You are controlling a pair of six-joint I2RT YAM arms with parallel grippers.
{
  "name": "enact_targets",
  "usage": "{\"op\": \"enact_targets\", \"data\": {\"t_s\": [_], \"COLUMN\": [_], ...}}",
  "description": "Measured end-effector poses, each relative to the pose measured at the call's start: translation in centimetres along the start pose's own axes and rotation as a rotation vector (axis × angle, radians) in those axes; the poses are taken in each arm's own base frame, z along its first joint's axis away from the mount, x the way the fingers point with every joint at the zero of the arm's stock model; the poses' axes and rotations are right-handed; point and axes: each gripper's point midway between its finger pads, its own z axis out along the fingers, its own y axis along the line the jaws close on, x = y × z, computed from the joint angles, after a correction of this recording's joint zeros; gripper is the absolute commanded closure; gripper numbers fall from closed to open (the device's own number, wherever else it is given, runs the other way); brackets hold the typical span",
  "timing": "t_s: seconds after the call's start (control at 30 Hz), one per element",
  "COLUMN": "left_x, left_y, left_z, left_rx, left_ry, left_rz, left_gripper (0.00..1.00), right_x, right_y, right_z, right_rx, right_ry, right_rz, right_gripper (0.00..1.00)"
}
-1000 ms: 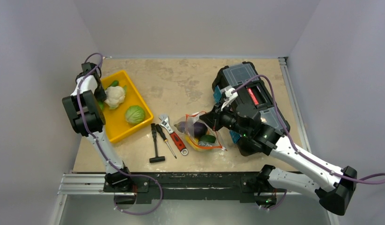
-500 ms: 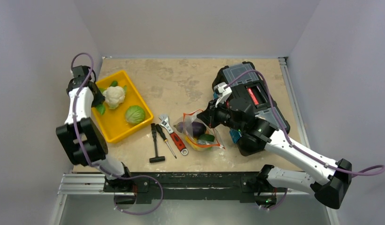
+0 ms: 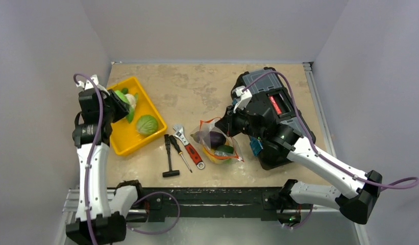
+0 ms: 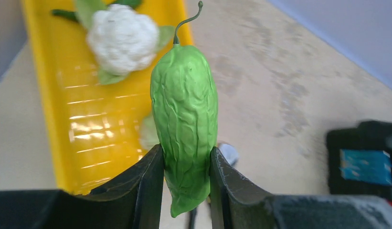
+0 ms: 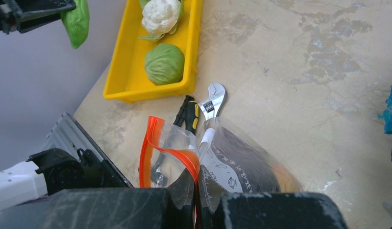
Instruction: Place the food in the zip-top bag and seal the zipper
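Note:
My left gripper (image 4: 186, 160) is shut on a bumpy green food piece (image 4: 184, 105) with a curly stem and holds it up over the yellow tray (image 4: 84, 133). It also shows in the top view (image 3: 120, 99). The zip-top bag (image 3: 217, 144) lies mid-table with the dark purple eggplant (image 3: 216, 138), a green piece (image 3: 225, 150) and a yellow piece inside. My right gripper (image 5: 196, 183) is shut on the red-orange zipper (image 5: 167, 148) and holds the bag's mouth up and open. The eggplant (image 5: 253, 160) and something orange (image 5: 285, 181) show through the plastic.
The tray (image 3: 121, 139) holds the white cauliflower (image 5: 160, 14) and the round cabbage (image 3: 146, 124). A red-handled wrench (image 3: 191, 148), a screwdriver and a black T-handle tool (image 3: 169, 159) lie left of the bag. A black toolbox (image 3: 278, 99) stands to its right.
My left arm has swung over the tray and lifted the green piece out of it. My right gripper has barely moved, still holding the zipper.

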Motion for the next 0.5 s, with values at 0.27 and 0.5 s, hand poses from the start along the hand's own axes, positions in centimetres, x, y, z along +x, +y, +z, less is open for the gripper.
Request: {"op": "enact_targets", "data": {"t_s": [0.27,0.5], "left_x": [5.6,13.8], "left_y": [-10.0,-17.2], "left_z": [-7.0,-12.9], "left_rx": [0.477,0.831], "left_ry": [0.059,0.299], "left_rz": [0.053,0.181], "left_gripper": [1.00,1.00], "right_x": [-0.6,0.1], "right_y": [0.2,-0.2], "right_z": [-0.2,0.2], "right_rx": [0.013,0.035], "right_ry": [-0.007,0.020], "right_rz": [0.042,0.072], "right_gripper": [1.00,1.00]}}
